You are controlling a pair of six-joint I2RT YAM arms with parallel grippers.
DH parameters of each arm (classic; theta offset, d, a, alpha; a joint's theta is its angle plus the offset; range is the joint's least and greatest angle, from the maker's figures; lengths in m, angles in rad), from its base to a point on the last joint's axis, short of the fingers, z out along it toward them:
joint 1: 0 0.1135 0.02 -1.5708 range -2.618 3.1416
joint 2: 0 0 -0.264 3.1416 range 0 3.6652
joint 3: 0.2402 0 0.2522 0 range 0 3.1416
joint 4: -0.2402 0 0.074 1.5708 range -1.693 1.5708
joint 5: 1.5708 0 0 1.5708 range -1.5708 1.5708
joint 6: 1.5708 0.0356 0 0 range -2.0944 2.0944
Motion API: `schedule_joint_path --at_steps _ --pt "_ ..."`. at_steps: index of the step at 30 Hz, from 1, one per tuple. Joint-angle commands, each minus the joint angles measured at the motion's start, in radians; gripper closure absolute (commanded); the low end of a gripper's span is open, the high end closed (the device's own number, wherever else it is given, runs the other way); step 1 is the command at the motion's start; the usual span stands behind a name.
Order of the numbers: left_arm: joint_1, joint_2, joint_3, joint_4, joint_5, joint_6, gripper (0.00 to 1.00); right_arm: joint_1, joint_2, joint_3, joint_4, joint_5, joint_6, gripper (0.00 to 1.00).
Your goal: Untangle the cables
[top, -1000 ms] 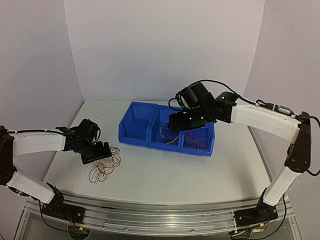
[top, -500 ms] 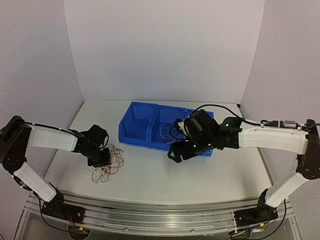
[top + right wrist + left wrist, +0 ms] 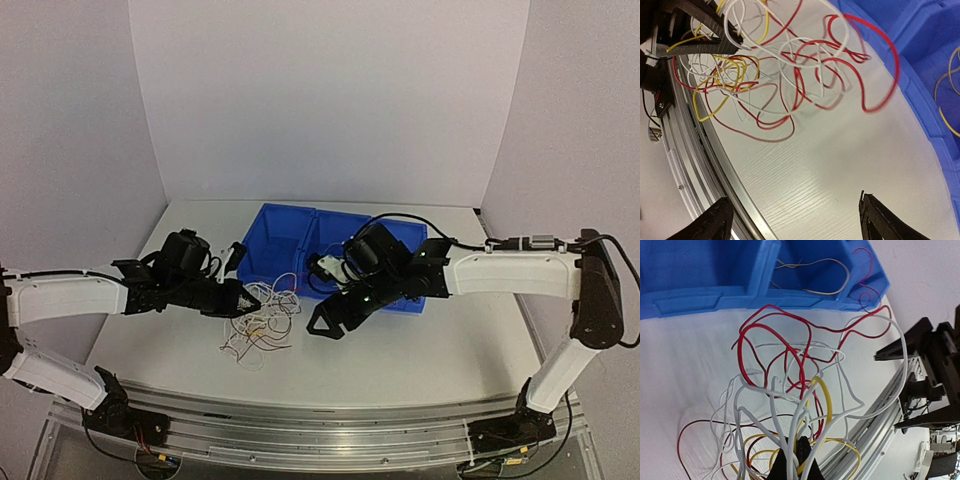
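The cables (image 3: 262, 322) are a tangle of thin white, red and yellow wires held up over the white table in front of the blue bins. My left gripper (image 3: 246, 301) is shut on a bunch of them, mostly white and yellow strands (image 3: 790, 430) that run between its fingertips (image 3: 805, 457). Red loops (image 3: 771, 347) fan out beyond. My right gripper (image 3: 320, 326) stands open just right of the tangle, well above the table, with nothing between its fingers (image 3: 875, 220). In the right wrist view the cables (image 3: 785, 65) hang from the left gripper (image 3: 715, 46).
A row of blue bins (image 3: 283, 246) stands behind the tangle; the middle bin holds a yellow wire (image 3: 827, 290) and the right one red wire. The metal rail (image 3: 695, 165) along the table's near edge runs close to the tangle.
The left gripper has shut on the cables and carried them right, toward the bins. The right arm has come down from over the bins to beside the tangle.
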Motion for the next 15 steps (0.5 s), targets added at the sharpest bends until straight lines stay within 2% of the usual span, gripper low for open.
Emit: schedule_joint_path --at_steps 1,6,15 --pt "-0.021 -0.057 -0.004 0.069 0.105 0.056 1.00 0.018 0.062 0.099 0.040 -0.048 -0.138 0.16" --pt "-0.039 -0.071 -0.005 0.062 0.138 0.083 1.00 0.018 0.101 0.134 0.042 0.058 -0.156 0.18" --pt "-0.048 -0.106 -0.025 0.054 0.162 0.113 1.00 0.017 0.092 0.126 0.071 0.163 -0.085 0.20"
